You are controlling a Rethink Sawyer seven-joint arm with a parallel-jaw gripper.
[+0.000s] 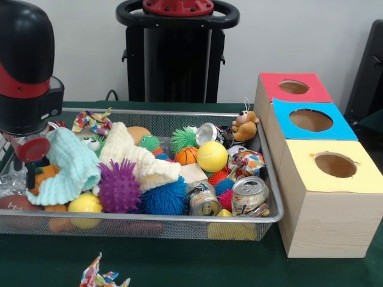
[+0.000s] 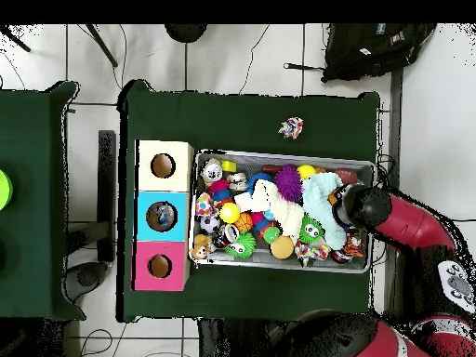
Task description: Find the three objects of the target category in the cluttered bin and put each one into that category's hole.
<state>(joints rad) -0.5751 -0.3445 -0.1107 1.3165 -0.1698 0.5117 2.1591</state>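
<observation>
The wire-mesh bin (image 1: 272, 191) (image 2: 284, 156) is piled with clutter. In it lie three metal cans (image 1: 249, 195) (image 1: 202, 198) (image 1: 207, 134), a yellow ball (image 1: 212, 156), a small basketball (image 1: 186, 156), and purple (image 1: 118, 186), blue (image 1: 164, 199) and green (image 1: 184, 139) spiky balls. A mint cloth (image 1: 72, 167) and a cream cloth (image 1: 134, 156) lie among them, and a small bear toy (image 1: 245, 125) sits at the back corner. My gripper (image 1: 30, 170) hangs low over the bin's left end beside the mint cloth, mostly hidden by the arm's head (image 2: 358, 206).
Three wooden boxes stand in a row beside the bin, with a red-topped hole (image 1: 294, 87), a blue-topped hole (image 1: 310, 120) and a yellow-topped hole (image 1: 335, 164). A crumpled colourful wrapper (image 1: 102, 276) (image 2: 292, 127) lies on the green table outside the bin.
</observation>
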